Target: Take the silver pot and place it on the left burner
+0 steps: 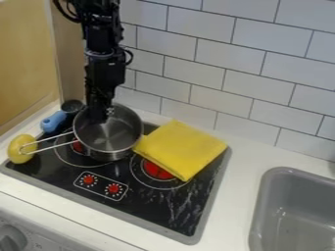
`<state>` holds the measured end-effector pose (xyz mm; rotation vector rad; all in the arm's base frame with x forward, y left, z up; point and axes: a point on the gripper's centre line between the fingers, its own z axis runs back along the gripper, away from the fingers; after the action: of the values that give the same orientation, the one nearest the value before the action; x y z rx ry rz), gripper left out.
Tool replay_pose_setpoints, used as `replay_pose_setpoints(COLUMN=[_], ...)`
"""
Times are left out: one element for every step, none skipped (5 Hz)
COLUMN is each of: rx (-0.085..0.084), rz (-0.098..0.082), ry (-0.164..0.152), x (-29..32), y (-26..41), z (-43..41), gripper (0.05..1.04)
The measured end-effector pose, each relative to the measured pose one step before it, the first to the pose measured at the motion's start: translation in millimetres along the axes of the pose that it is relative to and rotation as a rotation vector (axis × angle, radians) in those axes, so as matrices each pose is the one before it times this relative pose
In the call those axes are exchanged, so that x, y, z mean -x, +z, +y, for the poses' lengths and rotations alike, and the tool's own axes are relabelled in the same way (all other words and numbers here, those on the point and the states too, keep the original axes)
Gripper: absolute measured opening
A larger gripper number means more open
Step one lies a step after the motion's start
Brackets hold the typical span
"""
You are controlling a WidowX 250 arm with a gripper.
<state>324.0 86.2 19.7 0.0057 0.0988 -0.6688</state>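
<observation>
A black claw (99, 116) hangs at the 11 o'clock side of the silver pot (112, 139) (whether open or closed, one cannot tell). The pot sits partly over the left burner (77, 147), handle (52, 138) toward 8 o'clock, a yellow cloth (180, 149) at 4 o'clock.

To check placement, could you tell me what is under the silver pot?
Part of the left burner; some of its red centre shows beside the silver pot, the rest is hidden.
</observation>
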Motion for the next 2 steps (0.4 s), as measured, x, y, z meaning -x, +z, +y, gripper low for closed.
replay_pose_setpoints(rx=[0.0039, -0.0003], rz=[0.0028, -0.002], ry=[0.0013, 0.0069], x=[0.18, -0.32], y=[-1.89, 0.0], z=[1.27, 0.05], gripper=[0.063, 0.081])
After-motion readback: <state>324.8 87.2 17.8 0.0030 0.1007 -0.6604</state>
